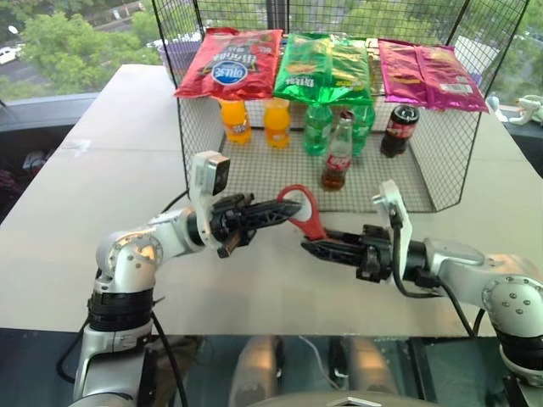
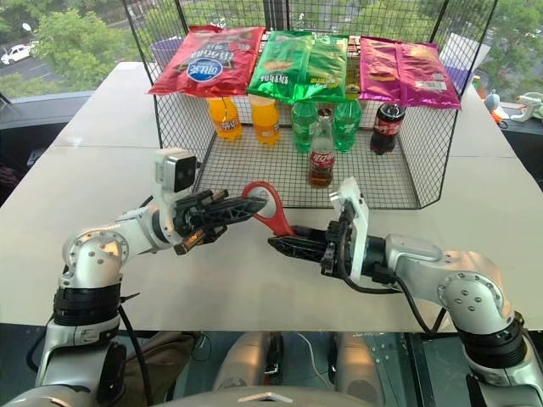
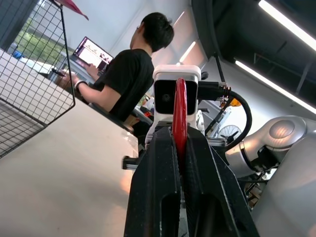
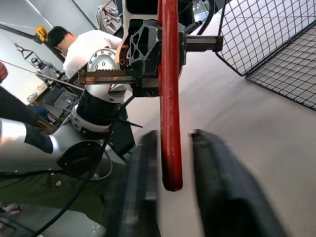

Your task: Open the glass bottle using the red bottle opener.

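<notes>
The pale desk (image 1: 127, 195) carries a black wire-mesh rack (image 1: 441, 161) at its far side. On the rack roof lie a red "Ruffles" crisp bag (image 1: 231, 64), a green bag (image 1: 327, 68) and a pink bag (image 1: 428, 75). The small clear glass cola bottle with a red, white-script label (image 1: 338, 155) stands upright inside, centre, near edge. The left gripper (image 1: 288, 206) jaws are clenched on the flat red bottle opener (image 1: 304, 214), above the desk between the arms. The right gripper (image 1: 312, 247) jaws flank its handle tip; the right wrist view shows a gap on either side.

bottle (image 1: 338, 155) in basket (image 1: 441, 161) | opener (image 1: 304, 212) before it, probably
</notes>
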`<state>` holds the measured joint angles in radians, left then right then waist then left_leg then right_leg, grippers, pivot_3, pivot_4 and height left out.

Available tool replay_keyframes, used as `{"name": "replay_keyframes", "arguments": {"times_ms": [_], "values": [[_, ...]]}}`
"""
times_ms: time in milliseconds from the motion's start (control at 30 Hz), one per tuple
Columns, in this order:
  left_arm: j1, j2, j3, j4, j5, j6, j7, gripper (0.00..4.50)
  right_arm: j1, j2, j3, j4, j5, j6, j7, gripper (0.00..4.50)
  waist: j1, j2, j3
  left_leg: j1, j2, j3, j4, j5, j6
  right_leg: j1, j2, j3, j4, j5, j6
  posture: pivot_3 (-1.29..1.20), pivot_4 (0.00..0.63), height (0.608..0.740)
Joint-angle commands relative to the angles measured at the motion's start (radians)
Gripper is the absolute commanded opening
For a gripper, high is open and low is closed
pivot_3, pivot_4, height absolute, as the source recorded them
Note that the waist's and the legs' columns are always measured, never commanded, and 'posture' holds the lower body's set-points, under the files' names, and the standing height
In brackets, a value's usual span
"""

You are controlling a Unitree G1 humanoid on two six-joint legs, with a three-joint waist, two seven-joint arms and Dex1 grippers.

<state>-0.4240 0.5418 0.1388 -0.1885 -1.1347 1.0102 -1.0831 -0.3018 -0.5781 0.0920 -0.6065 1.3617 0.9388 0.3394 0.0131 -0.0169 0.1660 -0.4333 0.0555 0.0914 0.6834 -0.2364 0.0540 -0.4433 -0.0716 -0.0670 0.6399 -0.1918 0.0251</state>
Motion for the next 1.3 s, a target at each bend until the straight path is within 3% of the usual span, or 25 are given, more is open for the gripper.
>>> {"name": "replay_keyframes", "arguments": {"times_ms": [33, 400, 600, 933, 1033, 1133, 1167, 1300], "values": [[-0.002, 0.019, -0.016, -0.039, 0.007, -0.020, -0.042, 0.00, -0.021, 0.001, -0.007, -0.003, -0.008, 0.000, 0.012, 0.02, 0.000, 0.000, 0.000, 0.000, 0.000, 0.000, 0.000, 0.000, 0.000, 0.000, 0.000, 0.000, 0.000, 0.000, 0.000, 0.00, 0.150, 0.728], [0.004, 0.030, -0.050, -0.039, 0.050, -0.062, -0.088, 0.00, -0.024, 0.016, -0.020, -0.004, -0.047, -0.015, 0.027, 0.02, 0.000, 0.000, 0.001, -0.001, 0.000, 0.000, -0.001, 0.000, 0.000, -0.001, 0.000, 0.000, -0.001, 0.000, 0.000, 0.00, 0.150, 0.728], [0.004, 0.024, -0.059, -0.042, 0.050, -0.072, -0.082, 0.00, -0.029, 0.014, -0.027, -0.008, -0.022, -0.006, 0.025, 2.44, 0.000, 0.000, 0.001, -0.001, 0.000, 0.000, -0.001, 0.000, 0.000, -0.001, 0.000, 0.000, -0.001, 0.000, 0.000, 0.00, 0.150, 0.728], [0.003, 0.010, -0.067, -0.041, 0.052, -0.084, -0.069, 0.00, -0.027, 0.005, -0.024, -0.019, -0.004, 0.001, 0.020, 2.44, 0.000, 0.000, 0.001, -0.002, 0.000, 0.000, -0.002, 0.000, 0.000, -0.002, 0.000, 0.000, -0.002, 0.000, 0.000, 0.00, 0.150, 0.728], [0.004, 0.004, -0.071, -0.045, 0.054, -0.087, -0.068, 0.00, -0.022, 0.002, -0.021, -0.023, 0.006, 0.005, 0.011, 1.64, 0.000, 0.000, 0.002, -0.002, 0.000, 0.000, -0.002, 0.000, 0.000, -0.002, 0.000, 0.000, -0.002, 0.000, 0.000, 0.00, 0.150, 0.728], [0.009, 0.001, -0.074, -0.049, 0.057, -0.090, -0.072, 0.00, -0.018, 0.000, -0.022, -0.025, 0.017, 0.008, 0.003, 0.30, 0.000, 0.000, 0.002, -0.002, 0.000, 0.000, -0.002, 0.000, 0.000, -0.002, 0.000, 0.000, -0.002, 0.000, 0.000, 0.00, 0.150, 0.728], [0.010, 0.000, -0.075, -0.050, 0.059, -0.092, -0.074, 0.00, -0.018, 0.000, -0.023, -0.025, 0.020, 0.009, 0.000, 0.10, 0.000, 0.000, 0.002, -0.002, 0.000, 0.000, -0.002, 0.000, 0.000, -0.002, 0.000, 0.000, -0.002, 0.000, 0.000, 0.00, 0.150, 0.728], [0.016, 0.009, -0.078, -0.044, 0.059, -0.084, -0.092, 0.00, -0.017, -0.003, -0.029, -0.024, 0.030, 0.011, -0.007, 0.10, 0.000, 0.000, 0.002, -0.002, 0.000, 0.000, -0.002, 0.000, 0.000, -0.002, 0.000, 0.000, -0.002, 0.000, 0.000, 0.00, 0.150, 0.728]]}}
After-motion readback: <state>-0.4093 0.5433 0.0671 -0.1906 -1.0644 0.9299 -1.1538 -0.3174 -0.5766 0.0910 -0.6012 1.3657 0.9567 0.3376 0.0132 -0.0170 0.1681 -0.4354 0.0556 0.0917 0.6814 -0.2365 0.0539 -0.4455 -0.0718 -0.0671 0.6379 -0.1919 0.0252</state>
